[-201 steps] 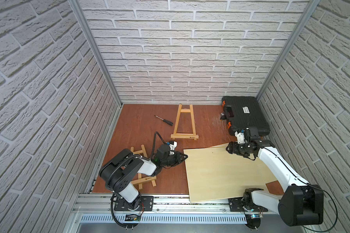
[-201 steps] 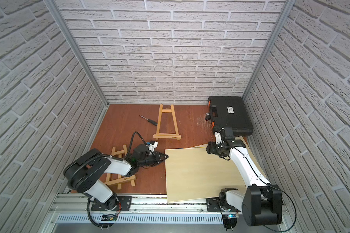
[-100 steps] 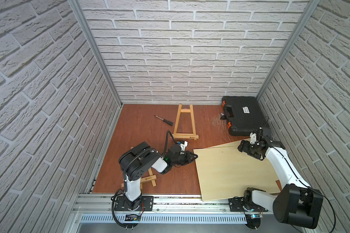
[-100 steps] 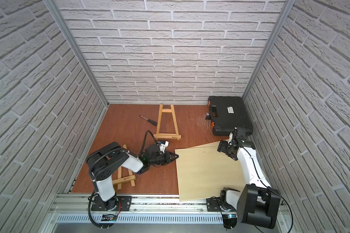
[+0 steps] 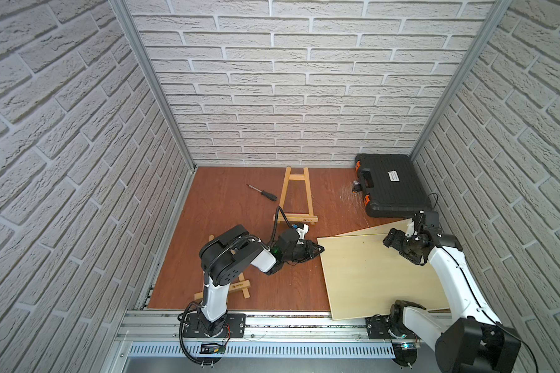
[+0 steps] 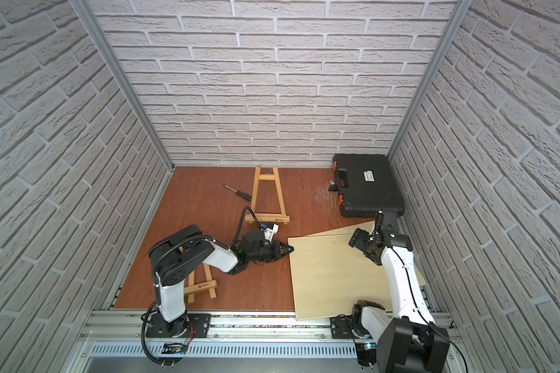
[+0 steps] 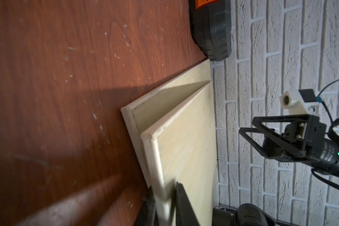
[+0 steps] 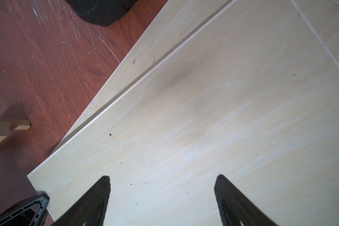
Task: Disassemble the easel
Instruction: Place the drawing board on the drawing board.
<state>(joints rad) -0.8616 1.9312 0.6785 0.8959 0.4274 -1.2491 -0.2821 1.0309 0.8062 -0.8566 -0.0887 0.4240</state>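
**Left pincer** (image 7: 163,201): closed tight on the edge of a pale, square plywood board (image 5: 375,274), near the board's corner, with one finger on each face. In both top views the arm lay low, stretched across toward the board's left edge.

**Right pincer** (image 8: 162,179): jaws spread wide with nothing between them. It was poised over the same board's top face, toward its back right corner. The tips did not touch the wood.

The gripped board sat on a second pale plywood board (image 5: 375,230), a strip of which showed along the back edge. In the left wrist view a wedge-shaped gap opened between the two at the gripped edge, so the upper board was tilted up on that side.

A reddish-brown wooden worktop (image 5: 227,226) carried everything.
- A small A-frame easel of light wood (image 5: 296,197) lay flat near the back middle, well apart from both pincers, with its crossbars and ledge attached.
- A black-handled screwdriver (image 5: 262,192) lay just beside that easel on its left.
- A second light-wood easel (image 5: 240,285) lay at the front left, partly hidden beneath the left arm.
- A black plastic tool case with orange latches (image 5: 392,189) sat shut in the back right corner, close to the lower board's far edge.
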